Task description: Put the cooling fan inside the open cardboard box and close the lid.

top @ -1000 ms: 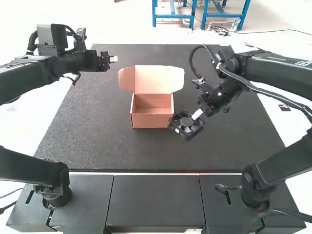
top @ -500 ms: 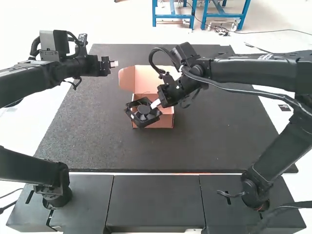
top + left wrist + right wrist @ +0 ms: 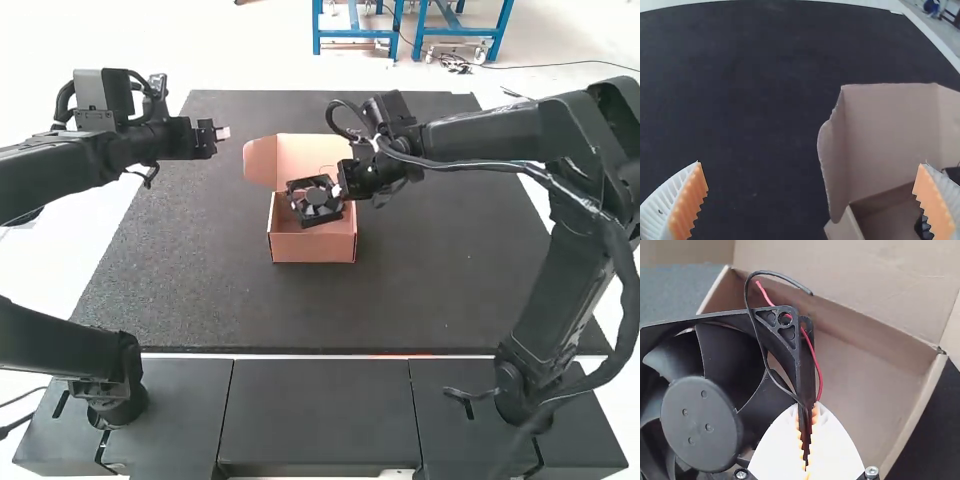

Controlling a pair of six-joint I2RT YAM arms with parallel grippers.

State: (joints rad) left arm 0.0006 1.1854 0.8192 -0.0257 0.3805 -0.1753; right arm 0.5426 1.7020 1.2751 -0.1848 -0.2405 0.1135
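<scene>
A black square cooling fan (image 3: pixel 314 198) hangs over the open cardboard box (image 3: pixel 311 243), tilted, with a red and a black wire trailing from it. My right gripper (image 3: pixel 345 187) is shut on the fan's frame edge (image 3: pixel 802 390), above the box's right side. The box's lid (image 3: pixel 312 163) stands upright at the back. My left gripper (image 3: pixel 212 131) is open, held above the mat to the left of the lid, with its fingers (image 3: pixel 687 200) spread wide and pointing toward the box (image 3: pixel 880 170).
The box rests in the middle of a black mat (image 3: pixel 180 260) covering the table. Bare mat lies on every side of the box. The table's front edge carries black base plates (image 3: pixel 320 410).
My right gripper carried the fan from above the mat at the box's right front corner, across the front, then over the box opening. The left arm shifted only slightly.
</scene>
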